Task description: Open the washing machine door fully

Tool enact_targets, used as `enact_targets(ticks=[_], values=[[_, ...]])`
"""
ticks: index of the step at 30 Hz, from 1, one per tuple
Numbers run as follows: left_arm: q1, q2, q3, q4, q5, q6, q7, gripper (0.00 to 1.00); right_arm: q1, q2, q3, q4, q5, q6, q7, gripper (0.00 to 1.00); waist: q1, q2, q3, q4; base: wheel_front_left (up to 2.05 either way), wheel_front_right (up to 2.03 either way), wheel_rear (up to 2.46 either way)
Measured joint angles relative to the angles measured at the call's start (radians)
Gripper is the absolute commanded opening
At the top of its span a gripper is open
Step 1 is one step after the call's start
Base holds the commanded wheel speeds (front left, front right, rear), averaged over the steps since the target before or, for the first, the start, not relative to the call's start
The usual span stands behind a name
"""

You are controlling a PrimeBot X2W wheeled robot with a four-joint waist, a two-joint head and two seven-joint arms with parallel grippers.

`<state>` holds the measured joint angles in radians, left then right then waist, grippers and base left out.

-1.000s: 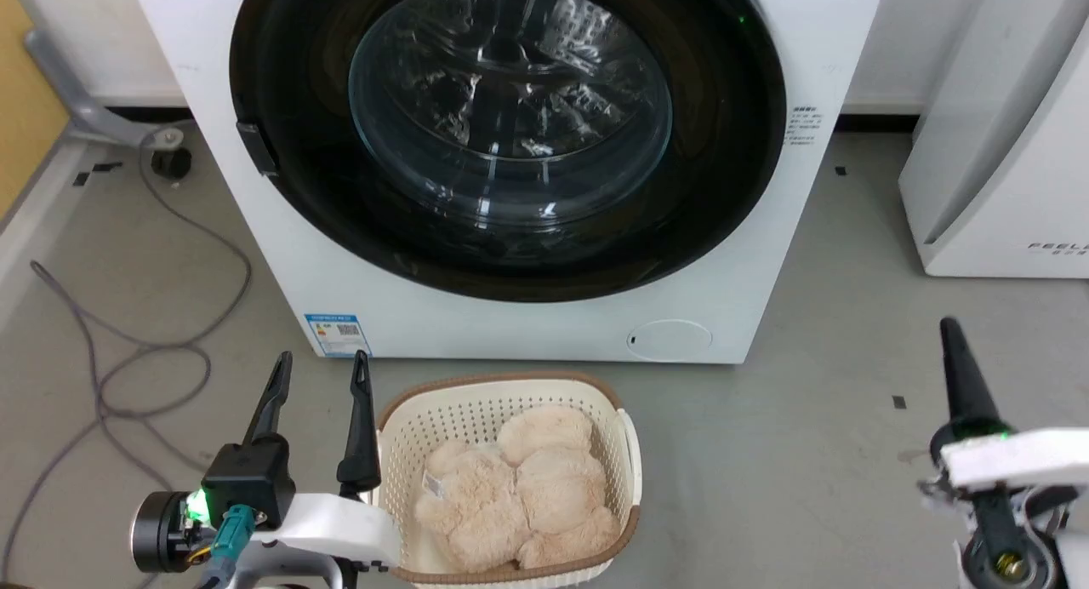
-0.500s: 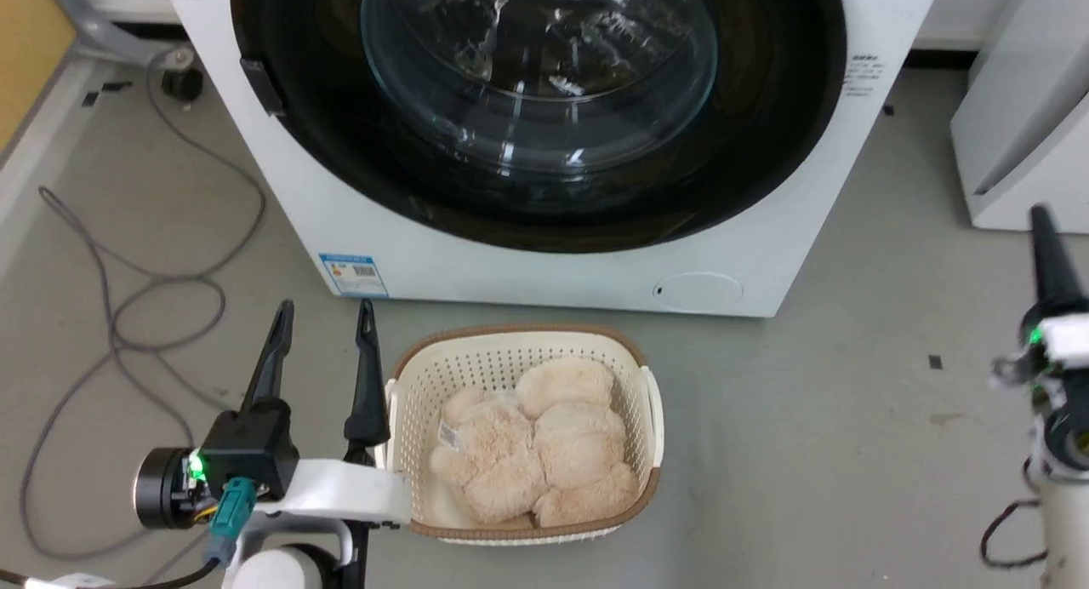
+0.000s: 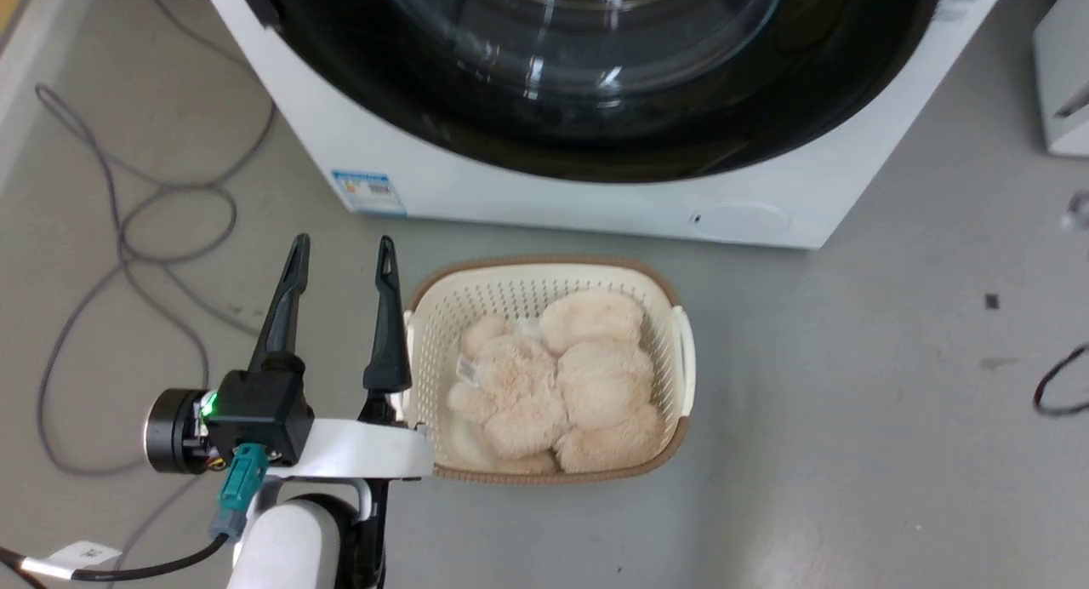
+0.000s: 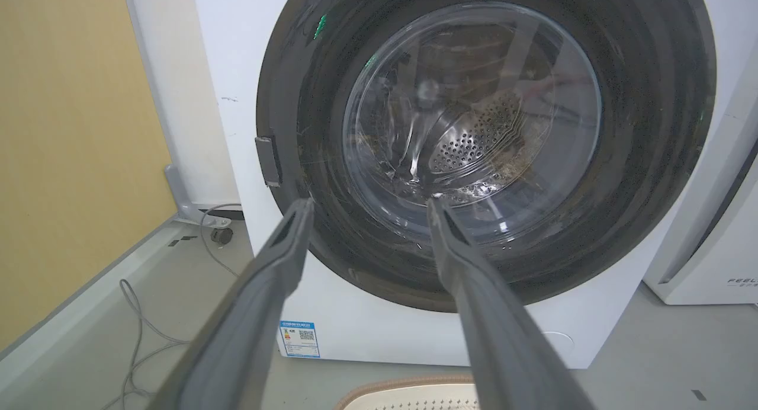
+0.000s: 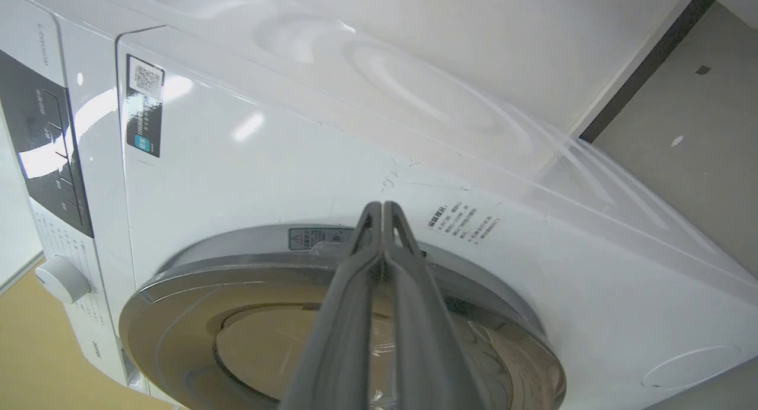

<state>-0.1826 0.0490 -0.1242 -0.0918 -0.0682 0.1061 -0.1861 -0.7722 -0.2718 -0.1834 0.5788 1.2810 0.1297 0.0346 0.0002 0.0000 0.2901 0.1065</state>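
The washing machine (image 4: 237, 72) is a white front-loader, and the washing machine door (image 4: 651, 161), a glossy black disc with a clear glass bowl centre, stands slightly ajar. A small dark latch tab (image 4: 267, 161) sits on the door's left rim. My left gripper (image 4: 368, 204) is open with nothing between its fingers, a short way in front of the door's lower left. In the head view the left gripper (image 3: 340, 247) hovers over the floor left of the basket. My right gripper (image 5: 382, 207) is shut on nothing, close to the door's (image 5: 177, 279) rim.
A cream basket (image 3: 681, 351) holding a beige plush toy (image 3: 553, 376) stands on the floor just before the machine. Grey cables (image 3: 128, 231) loop on the floor at left. A second white appliance (image 4: 710, 250) stands at right, a yellow wall (image 4: 59, 161) at left.
The head camera has tipped down, so the machine has slid up the picture. My right gripper has gone out past the head view's right edge. The left gripper stays open.
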Motion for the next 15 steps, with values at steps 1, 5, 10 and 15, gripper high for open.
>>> enact_targets(ticks=[1, 5, 10, 15], values=[[-0.006, 0.0, -0.004, -0.001, -0.005, 0.003, -0.001, 1.0, -0.023, -0.006, 0.002, 0.013, 0.011, 0.0, 0.002, 0.0, -0.0001, 0.0, 0.011, 0.004, 0.0, 0.0, 0.0], [-0.021, 0.0, -0.023, -0.003, -0.009, 0.015, -0.009, 1.0, -0.098, -0.034, 0.021, 0.063, 0.027, 0.0, 0.008, 0.0, 0.0, 0.0, 0.049, 0.02, 0.0, 0.0, 0.0], [-0.031, 0.0, -0.033, -0.007, -0.015, 0.024, -0.019, 1.0, -0.176, -0.051, 0.042, 0.111, 0.065, 0.0, 0.029, 0.0, 0.0, 0.0, 0.085, 0.044, 0.0, 0.0, 0.0], [-0.053, 0.0, -0.049, -0.012, -0.023, 0.033, -0.03, 1.0, -0.243, -0.064, 0.063, 0.156, 0.098, 0.0, 0.037, 0.0, 0.0, 0.0, 0.113, 0.065, 0.0, 0.0, 0.0]])
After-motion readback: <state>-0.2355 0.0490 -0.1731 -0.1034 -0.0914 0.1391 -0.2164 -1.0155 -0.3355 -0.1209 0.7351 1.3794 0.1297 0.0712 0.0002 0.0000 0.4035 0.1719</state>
